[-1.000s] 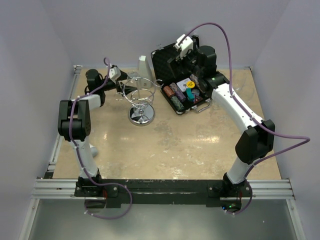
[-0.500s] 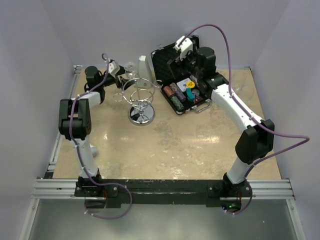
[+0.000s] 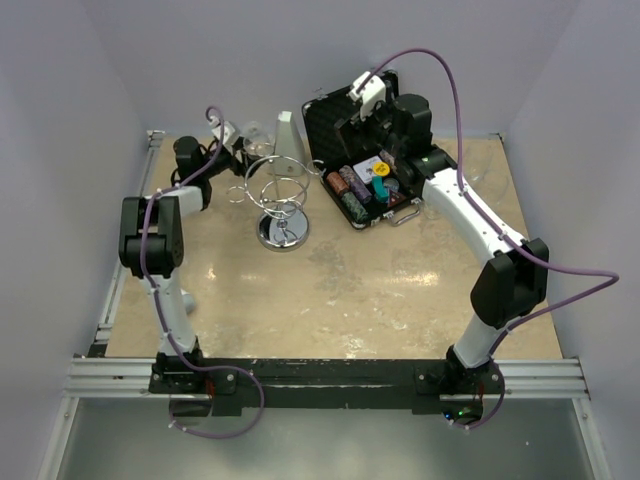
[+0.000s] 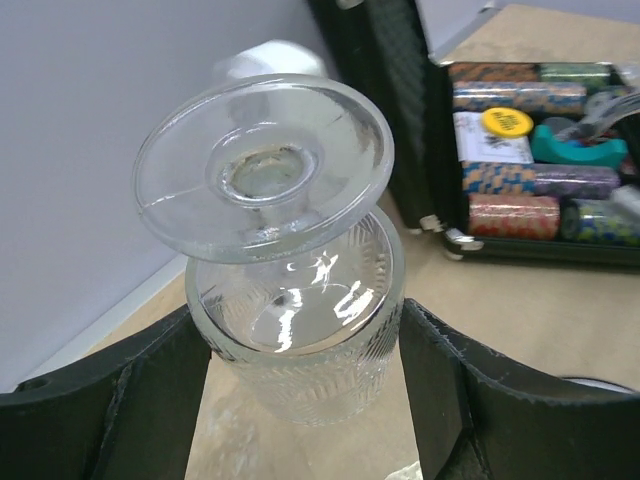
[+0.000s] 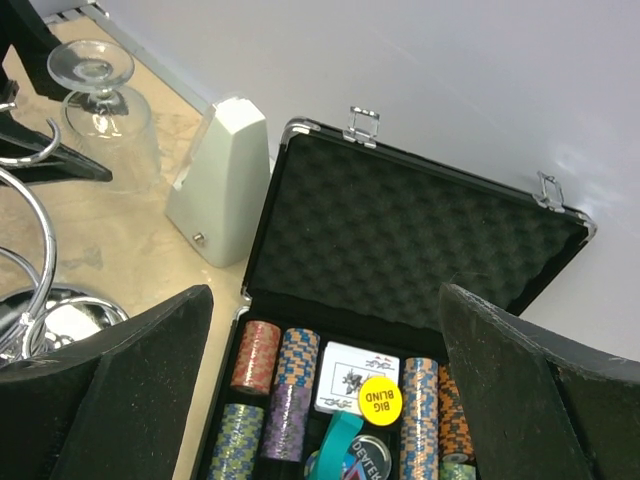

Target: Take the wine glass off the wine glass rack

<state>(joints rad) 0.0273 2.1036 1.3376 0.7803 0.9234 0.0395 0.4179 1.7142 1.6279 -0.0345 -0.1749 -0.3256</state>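
The wine glass [image 4: 290, 300] is upside down, foot up, its ribbed bowl between my left gripper's [image 4: 300, 385] black fingers, which touch it on both sides. In the top view the left gripper [image 3: 247, 145] holds the glass [image 3: 258, 131] behind and left of the wine glass rack [image 3: 283, 200], apart from its loops. The chrome rack stands upright on its round base [image 3: 283, 233]. The right wrist view shows the glass [image 5: 98, 110] low over the table near the back wall, and the rack's loops [image 5: 25, 250]. My right gripper [image 5: 325, 380] is open and empty above the chip case.
An open black case [image 3: 370, 170] with poker chips and cards stands right of the rack. A white wedge-shaped box [image 3: 288, 135] stands between the glass and the case, close to the glass. The back wall is just behind them.
My left gripper has carried the wine glass away from the rack's loops, back toward the back wall. The right arm has not moved.
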